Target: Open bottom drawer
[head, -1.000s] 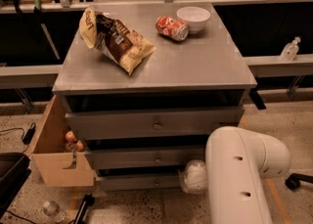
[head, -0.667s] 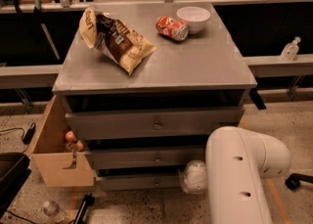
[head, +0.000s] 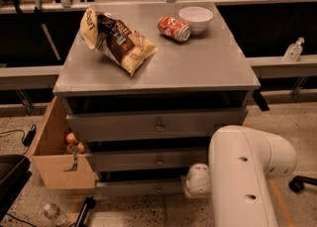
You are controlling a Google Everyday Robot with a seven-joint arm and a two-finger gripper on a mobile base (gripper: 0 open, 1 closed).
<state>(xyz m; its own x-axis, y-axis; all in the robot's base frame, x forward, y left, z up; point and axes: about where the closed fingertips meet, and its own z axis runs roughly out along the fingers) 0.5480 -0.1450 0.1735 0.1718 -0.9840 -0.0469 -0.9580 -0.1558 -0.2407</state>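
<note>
- The grey cabinet (head: 198, 67) in front of me has a flat, dull top, and three things lie on it.
- A crumpled brown and yellow chip bag (head: 119, 42) lies on the back left part of the top.
- A red soda can (head: 174, 28) lies on its side near the back edge, to the right of the bag and apart from it.
- A white bowl (head: 195, 19) stands upright just beside the can; I cannot tell if they touch.
- The speckled floor (head: 297, 122) carries the cabinet.
- A tan cardboard box (head: 59, 171) is low against the cabinet's left side, and a clear plastic bottle (head: 52, 212) lies on the floor near it.
- My gripper (head: 198, 180) is low at the cabinet's front, by the right end of the bottom drawer (head: 143, 187).
</note>
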